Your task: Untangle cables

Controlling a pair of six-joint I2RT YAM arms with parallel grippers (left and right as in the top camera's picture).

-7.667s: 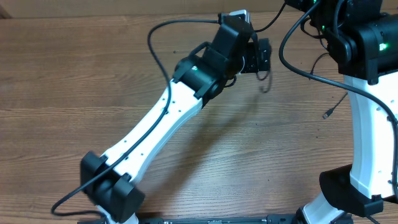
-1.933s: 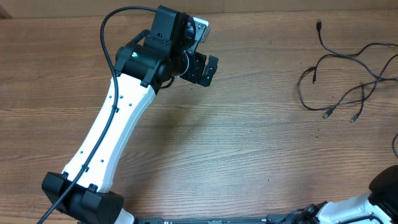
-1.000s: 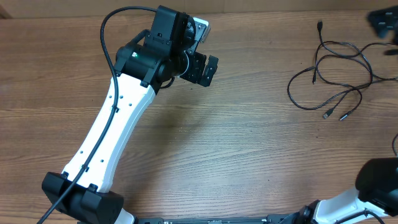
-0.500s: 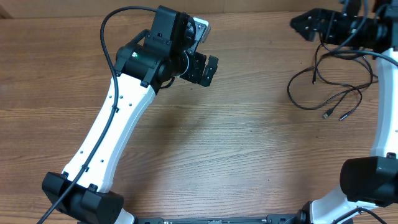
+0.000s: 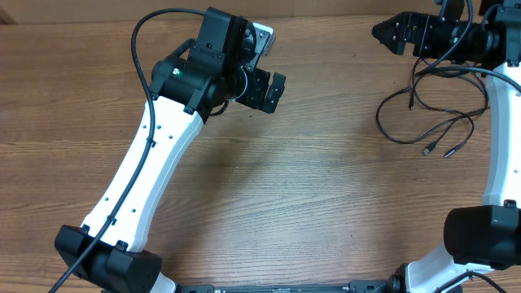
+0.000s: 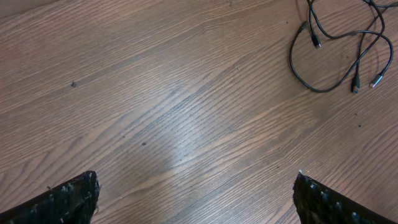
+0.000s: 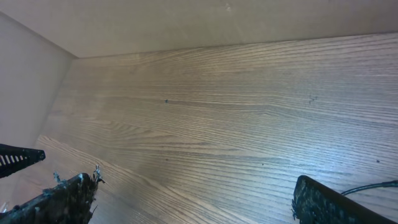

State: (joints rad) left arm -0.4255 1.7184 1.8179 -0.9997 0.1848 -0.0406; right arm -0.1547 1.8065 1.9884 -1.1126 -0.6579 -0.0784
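Several thin black cables with small plugs lie looped together on the wooden table at the far right. In the left wrist view the cables sit at the top right corner, far from the fingers. My left gripper hangs open over the upper middle of the table, well left of the cables. Its view shows my left gripper with only bare wood between its fingers. My right gripper is open at the top right, just above and left of the tangle. In its own view my right gripper holds nothing, and a bit of cable shows at the right edge.
The left arm stretches diagonally from its base at the lower left. The right arm runs up the right edge from its base at the lower right. A pale wall borders the table's far edge.
The right gripper has swung in from outside the view to the top right, above the cables, then crept slightly left. The left arm and the cables have stayed put in the last second.
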